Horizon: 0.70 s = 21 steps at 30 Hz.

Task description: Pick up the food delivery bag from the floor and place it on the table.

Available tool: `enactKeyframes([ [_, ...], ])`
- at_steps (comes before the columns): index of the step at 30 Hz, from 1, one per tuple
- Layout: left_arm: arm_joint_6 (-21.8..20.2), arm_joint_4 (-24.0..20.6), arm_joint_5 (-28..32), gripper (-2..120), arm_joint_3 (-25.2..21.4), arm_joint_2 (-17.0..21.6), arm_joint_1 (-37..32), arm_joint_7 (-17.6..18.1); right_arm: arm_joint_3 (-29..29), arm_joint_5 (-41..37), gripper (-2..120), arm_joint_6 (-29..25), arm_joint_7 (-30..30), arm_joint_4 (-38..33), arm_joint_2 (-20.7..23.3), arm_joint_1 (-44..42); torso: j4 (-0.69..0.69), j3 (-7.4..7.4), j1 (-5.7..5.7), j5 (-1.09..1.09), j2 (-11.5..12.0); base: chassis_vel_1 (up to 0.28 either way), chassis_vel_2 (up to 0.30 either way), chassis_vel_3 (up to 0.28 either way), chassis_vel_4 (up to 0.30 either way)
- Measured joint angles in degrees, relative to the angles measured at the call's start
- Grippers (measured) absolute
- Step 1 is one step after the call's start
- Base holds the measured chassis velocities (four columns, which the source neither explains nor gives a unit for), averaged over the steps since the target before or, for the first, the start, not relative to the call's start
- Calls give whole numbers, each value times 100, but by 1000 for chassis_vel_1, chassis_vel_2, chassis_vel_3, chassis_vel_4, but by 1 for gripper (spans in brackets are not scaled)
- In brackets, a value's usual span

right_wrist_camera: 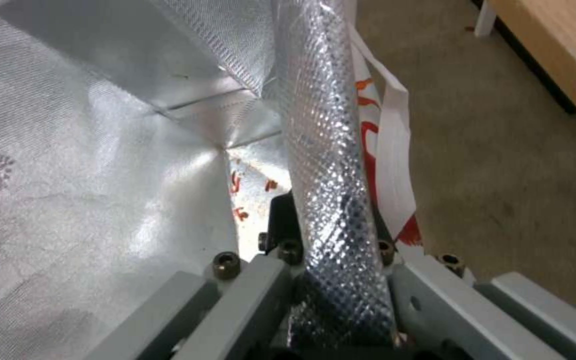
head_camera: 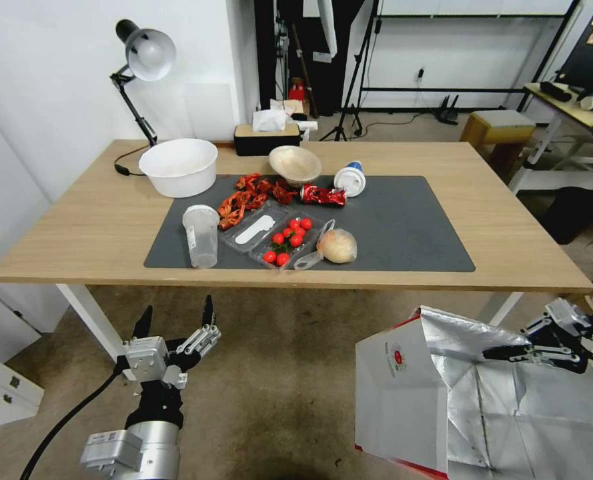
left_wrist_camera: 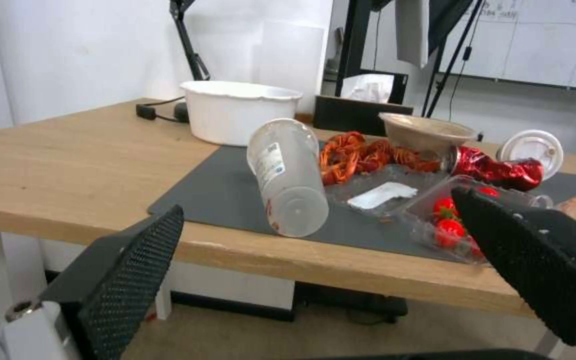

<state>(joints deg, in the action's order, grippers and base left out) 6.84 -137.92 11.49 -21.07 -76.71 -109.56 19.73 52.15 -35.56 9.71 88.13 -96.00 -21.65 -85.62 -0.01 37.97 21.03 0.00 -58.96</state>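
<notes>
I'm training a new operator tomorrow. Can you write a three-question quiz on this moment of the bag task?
1. True or false: the bag is on the table.
2. Which gripper grips the bag's foil wall? A left B right
3. Fill in: the left gripper hangs open below the table's ____ edge.

Key: 1 false, it is off the table, low at the robot's right; 2 B, the right gripper; 3 front.

White paper food delivery bag (head_camera: 403, 393): crinkled, glossy silver foil lining. Long table (head_camera: 96, 227): matt light-wood top, matt dark grey mat (head_camera: 403, 227). Left gripper (left_wrist_camera: 315, 280): black dimpled pads (left_wrist_camera: 135, 280).
</notes>
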Motion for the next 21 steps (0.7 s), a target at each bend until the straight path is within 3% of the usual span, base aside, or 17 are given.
enactKeyframes([
  [10, 8, 15, -11, 100, -8, -4, 15, 16, 35, -306, 0, 30, 0, 121, 75, 22, 0, -10, -8, 0, 18, 0, 0, 0, 0],
  [21, 21, -25, -37, 100, -41, -3, -14, 20, 306, -1961, 0, 505, -1, 199, 144, -111, 0, -18, -14, -1, 32, 0, 0, 0, 0],
])
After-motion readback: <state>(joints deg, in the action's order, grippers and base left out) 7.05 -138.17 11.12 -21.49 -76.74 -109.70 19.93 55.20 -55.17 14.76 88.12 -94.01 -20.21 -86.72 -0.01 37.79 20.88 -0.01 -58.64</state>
